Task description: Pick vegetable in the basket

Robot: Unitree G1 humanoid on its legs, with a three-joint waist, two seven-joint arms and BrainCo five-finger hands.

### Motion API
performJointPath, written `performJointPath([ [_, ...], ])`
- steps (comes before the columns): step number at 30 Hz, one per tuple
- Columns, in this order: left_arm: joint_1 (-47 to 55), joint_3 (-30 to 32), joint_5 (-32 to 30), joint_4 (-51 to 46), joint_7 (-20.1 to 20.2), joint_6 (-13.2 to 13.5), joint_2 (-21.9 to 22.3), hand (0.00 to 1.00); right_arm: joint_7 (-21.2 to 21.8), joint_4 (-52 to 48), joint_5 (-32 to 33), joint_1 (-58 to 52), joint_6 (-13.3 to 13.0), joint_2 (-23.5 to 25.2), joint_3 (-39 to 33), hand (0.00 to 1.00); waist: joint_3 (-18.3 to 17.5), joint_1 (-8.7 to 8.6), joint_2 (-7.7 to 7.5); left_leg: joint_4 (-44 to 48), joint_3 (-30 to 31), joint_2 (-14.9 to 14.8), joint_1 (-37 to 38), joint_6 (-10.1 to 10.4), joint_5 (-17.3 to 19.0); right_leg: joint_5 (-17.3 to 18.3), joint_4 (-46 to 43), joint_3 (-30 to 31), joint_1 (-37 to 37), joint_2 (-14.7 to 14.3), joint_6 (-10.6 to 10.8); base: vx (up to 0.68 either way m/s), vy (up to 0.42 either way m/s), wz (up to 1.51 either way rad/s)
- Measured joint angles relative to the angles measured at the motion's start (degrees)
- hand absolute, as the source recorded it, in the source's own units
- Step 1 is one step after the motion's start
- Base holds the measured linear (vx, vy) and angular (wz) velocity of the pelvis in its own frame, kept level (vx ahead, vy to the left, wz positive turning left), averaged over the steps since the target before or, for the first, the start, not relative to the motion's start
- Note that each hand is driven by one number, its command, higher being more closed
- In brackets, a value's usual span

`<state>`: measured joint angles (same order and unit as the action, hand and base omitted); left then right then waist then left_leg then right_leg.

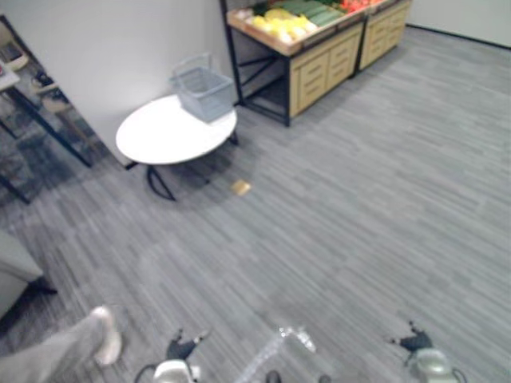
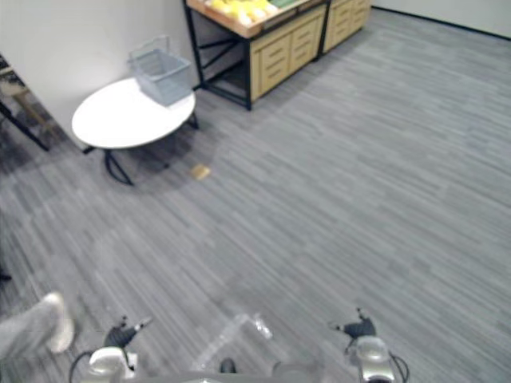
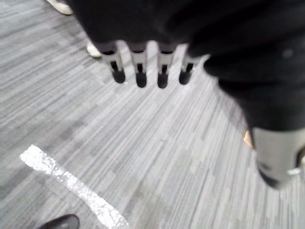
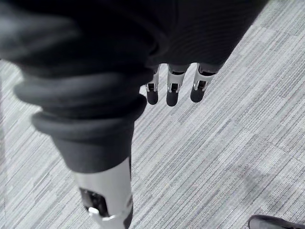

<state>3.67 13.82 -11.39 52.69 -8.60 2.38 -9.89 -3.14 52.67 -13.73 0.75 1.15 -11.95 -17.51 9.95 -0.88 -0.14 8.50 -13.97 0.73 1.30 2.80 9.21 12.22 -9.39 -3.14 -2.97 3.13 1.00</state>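
Note:
A grey wire basket (image 1: 204,89) stands on the far edge of a round white table (image 1: 160,136), to the far left. Behind it, a wooden produce stand (image 1: 319,56) carries yellow vegetables (image 1: 283,24), green ones (image 1: 315,12) and red ones (image 1: 359,4). My left hand (image 1: 182,349) and right hand (image 1: 415,343) hang low at the near edge, far from the table and stand. In the wrist views, the left hand (image 3: 139,64) and right hand (image 4: 172,90) each hold their fingers straight over bare grey floor, with nothing in them.
Grey striped carpet stretches between me and the table. A small tan scrap (image 1: 240,187) lies on the floor near the table. A silver tape strip (image 1: 279,345) marks the floor close by. A person's leg and pale shoe (image 1: 106,335) stand at my near left.

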Motion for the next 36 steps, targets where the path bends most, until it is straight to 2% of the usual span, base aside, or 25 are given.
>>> performJointPath([
  [1, 0.0, 0.0, 0.0, 0.0, 0.0, 0.0, 0.0, 0.0, 0.0, 0.0, 0.0, 0.0, 0.0, 0.0, 0.0, 0.0, 0.0, 0.01, -0.01, 0.4, 0.0, -0.1, -0.4, 0.1, 0.2, 0.0, 0.0, 0.0, 0.0, 0.0, 0.0, 0.06, -0.115, 0.1],
  [2, -0.3, 0.1, 0.1, -0.2, 0.1, 0.0, 0.0, 0.0, 0.0, -0.1, 0.0, 0.2, 0.1, -0.1, 0.1, 0.0, 1.1, 0.02, -0.3, 21.7, -1.8, -4.4, -9.4, 1.1, 3.0, 0.7, -0.9, -0.7, -1.0, -0.9, -0.7, 0.09, -0.115, 0.08],
  [3, -0.1, 0.0, 0.1, -0.4, 0.1, 0.0, 0.0, 0.0, 0.0, -0.2, 0.0, 0.0, 0.1, -0.7, 0.1, 0.0, 2.4, 0.16, 0.23, 33.9, -2.7, -8.1, -13.5, 0.4, 1.4, 1.5, -1.6, -1.1, -3.2, -2.0, -0.7, 0.12, -0.093, 0.07],
  [5, 0.0, -0.1, 0.6, -0.3, 0.1, -0.1, 0.1, 0.0, -0.1, -0.2, 0.1, -0.2, 0.2, -1.7, 0.1, 0.0, 3.8, 1.11, 0.13, 43.6, -3.1, -10.9, -16.4, 0.5, -2.1, 3.2, -2.0, -1.0, -5.9, -2.1, -1.3, 0.16, -0.018, -0.02],
  [6, 0.0, -0.5, 1.7, -0.3, 0.1, -0.2, 0.0, 0.0, -0.1, -0.3, 0.1, -0.1, 0.3, -2.6, 0.4, 0.0, 4.3, 1.41, -0.56, 45.4, -4.1, -11.6, -17.8, 0.1, 0.7, 4.4, -2.1, -0.8, -6.8, -1.5, -1.7, 0.22, 0.022, -0.02],
  [8, -0.4, -0.7, 1.8, -0.6, 0.2, -0.1, 0.0, 0.0, -0.1, -1.5, 0.1, 1.5, 0.3, -4.2, 0.7, 0.0, 4.3, 1.4, -1.06, 35.6, -6.7, -11.0, -20.5, 0.7, 4.2, 5.0, -0.7, -0.6, -7.1, 0.8, -1.2, 0.28, 0.066, -0.05],
  [10, -0.3, -1.2, 1.7, -0.8, 0.3, 0.0, 0.0, 0.0, 0.0, -2.8, 0.1, 2.5, 0.2, -6.0, 1.9, 0.0, 4.4, 1.51, -0.94, 21.6, -8.1, -9.2, -22.9, 0.8, 1.6, 5.1, 1.5, -0.3, -7.7, 3.2, -0.1, 0.34, 0.133, -0.09],
  [11, -0.3, -1.9, 1.6, -0.7, 0.3, 0.0, -0.1, 0.0, 0.0, -2.8, 0.1, 3.2, 0.1, -6.8, 2.1, 0.0, 4.3, 2.03, -0.45, 10.6, -7.6, -8.2, -23.6, 0.6, -3.5, 4.9, 3.5, -0.2, -8.8, 4.2, 0.4, 0.36, 0.172, -0.13],
  [13, 0.6, -3.4, 1.6, -0.7, 0.5, 0.1, -0.3, 0.0, 0.0, -2.8, 0.1, 3.5, -0.1, -7.6, 2.6, 0.0, 4.1, 3.3, 1.06, 1.8, -6.7, -8.7, -24.0, 0.1, -7.4, 5.7, 4.5, 0.8, -10.9, 4.1, 1.8, 0.5, 0.307, -0.19],
  [14, 1.2, -3.5, 1.5, 0.2, 0.6, 0.1, -0.3, 0.0, 0.0, -2.8, 0.0, 3.3, -0.3, -7.0, 3.5, 0.0, 3.7, 3.35, 1.0, 3.2, -5.5, -7.6, -23.4, -1.1, -12.5, 6.2, 2.2, 1.5, -11.8, 5.3, 2.0, 0.55, 0.347, -0.07],
  [15, 1.2, -3.6, 1.5, 0.5, 0.9, 0.1, -0.3, 0.0, 0.2, -2.9, 0.0, 3.1, -0.3, -6.6, 4.2, 0.0, 3.5, 3.64, 0.08, 3.6, -5.6, -6.5, -23.1, -1.7, -12.9, 6.2, -0.8, 2.1, -10.9, 6.5, 2.0, 0.71, 0.409, 0.1],
  [16, 1.4, -4.2, 1.1, 0.7, 1.6, 0.1, -0.4, 0.0, 0.7, -4.0, -0.7, 2.5, -0.6, -5.3, 4.6, 0.0, 3.6, 4.1, -2.55, 5.1, -6.0, -3.8, -21.6, -5.4, -11.1, 5.0, -11.0, 3.9, -7.7, 9.1, 4.0, 0.64, 0.325, 0.19],
  [18, 1.7, -4.4, 1.0, 1.0, 2.4, 0.0, -0.7, 0.0, 0.8, -5.3, -1.9, 2.0, -0.6, -3.8, 4.9, 0.0, 3.7, 4.06, -5.19, 8.9, -5.9, -1.5, -18.7, -7.0, -6.2, -2.5, -26.0, 6.8, -3.8, 10.6, 12.3, 0.66, 0.282, 0.31],
  [19, 2.1, -4.4, 1.0, 0.9, 2.6, 0.0, -0.7, 0.0, 0.8, -5.4, -2.2, 2.0, -0.6, -3.7, 5.8, 0.0, 3.7, 4.08, -5.59, 9.2, -5.6, -1.1, -17.0, -7.2, -4.5, -7.5, -30.8, 7.7, -2.2, 10.5, 14.8, 0.76, 0.261, 0.24],
  [20, 2.8, -5.1, 0.8, 0.9, 2.8, -0.1, -0.7, 0.0, 0.9, -7.4, -2.6, 2.3, -0.7, -3.9, 8.4, 0.0, 3.9, 3.89, -5.59, 8.0, -4.3, -0.3, -11.2, -7.2, -1.7, -10.6, -44.8, 8.2, 2.5, 10.4, 15.6, 0.58, 0.188, 0.16],
  [22, 3.1, -5.7, -0.7, 0.7, 2.8, -0.1, -0.8, 0.0, 0.8, -10.1, -3.3, 3.2, -1.2, -4.0, 9.8, 0.0, 4.1, 3.31, -4.93, 4.1, -3.5, 0.2, -4.6, -7.2, -1.1, -8.2, -55.0, 6.6, 8.1, 9.9, 12.7, 0.49, 0.13, 0.2],
  [23, 2.9, -6.7, -0.9, 0.3, 2.7, 0.0, -1.0, 0.0, 0.8, -12.3, -3.8, 3.9, -1.9, -4.3, 10.5, 0.0, 4.3, 2.36, -3.52, 0.7, -1.8, 0.3, 0.0, -7.1, -1.0, -5.3, -57.4, 3.9, 12.2, 9.1, 8.1, 0.62, 0.094, 0.52],
  [26, 1.2, -7.9, -1.0, -1.3, 2.7, 0.5, -1.8, 0.0, 0.8, -17.9, -3.8, 4.4, -2.7, -7.0, 11.2, 0.0, 4.8, 0.81, -2.09, -3.4, 2.8, 0.0, 6.8, -7.0, -1.0, -0.2, -45.1, -1.0, 20.0, 8.6, 4.0, 0.5, -0.01, 0.81],
  [28, 0.0, -8.1, -1.0, -1.4, 2.6, 0.5, -2.0, 0.0, 0.7, -19.6, -4.0, 5.4, -2.8, -9.5, 11.1, 0.0, 5.0, -0.14, -1.71, -4.1, 5.3, -0.8, 8.7, -6.7, -0.9, -0.7, -27.3, -1.8, 21.9, 8.2, 4.0, 0.47, -0.173, 1.03],
  [30, -0.7, -9.4, -1.0, -1.5, 2.4, 1.5, -2.3, 0.0, 0.2, -21.4, -4.4, 7.7, -2.8, -12.9, 10.9, 0.0, 5.0, -0.8, -1.29, -4.8, 7.0, -3.0, 10.7, -2.2, 1.9, -6.7, -2.6, 0.3, 22.0, 8.0, 5.1, 0.57, -0.325, 1.05],
  [31, -0.7, -9.5, -1.1, -1.5, 2.4, 1.5, -2.5, 0.0, 0.1, -21.9, -4.5, 8.5, -2.8, -13.5, 11.0, 0.0, 5.0, -0.66, -1.91, -5.1, 7.0, -3.1, 11.5, -0.9, 2.8, -8.2, 1.3, 1.3, 22.1, 8.3, 5.6, 0.51, -0.35, 0.75],
  [32, 0.1, -9.3, -1.1, -1.1, 2.3, 1.5, -2.8, 0.0, -0.3, -23.6, -5.2, 9.8, -2.8, -14.5, 11.3, 0.0, 4.8, -0.31, -2.95, -5.4, 7.2, -3.5, 13.6, 1.2, 5.2, -9.3, 1.6, 3.0, 22.5, 9.2, 6.3, 0.53, -0.422, 0.62],
  [33, 0.8, -9.5, -1.2, -0.3, 2.3, 1.6, -1.8, 0.0, -0.5, -25.0, -6.5, 11.5, -2.9, -15.5, 11.7, 0.0, 4.9, -0.45, -1.44, -3.8, 8.4, -5.5, 15.1, 2.5, 7.5, -13.1, -4.8, 2.7, 23.6, 7.5, 7.9, 0.53, -0.435, 0.58],
  [34, 1.3, -9.7, -1.2, 0.2, 2.4, 1.7, -1.5, 0.0, -0.6, -25.5, -7.1, 12.4, -2.9, -15.9, 12.5, 0.0, 4.7, -0.14, -1.07, -1.1, 8.7, -6.4, 14.8, 2.5, 7.5, -13.1, -7.9, 2.2, 24.2, 7.2, 7.9, 0.54, -0.464, 0.45],
  [36, 3.6, -9.7, -1.3, 1.6, 2.4, 2.1, 0.4, 0.0, -1.0, -27.3, -9.0, 16.2, -3.0, -17.8, 16.7, 0.0, 4.7, -0.11, 2.19, 20.7, 9.9, -12.1, 6.3, 0.9, 5.5, -9.9, -13.0, -1.1, 22.2, 4.7, 4.3, 0.55, -0.496, 0.33],
])
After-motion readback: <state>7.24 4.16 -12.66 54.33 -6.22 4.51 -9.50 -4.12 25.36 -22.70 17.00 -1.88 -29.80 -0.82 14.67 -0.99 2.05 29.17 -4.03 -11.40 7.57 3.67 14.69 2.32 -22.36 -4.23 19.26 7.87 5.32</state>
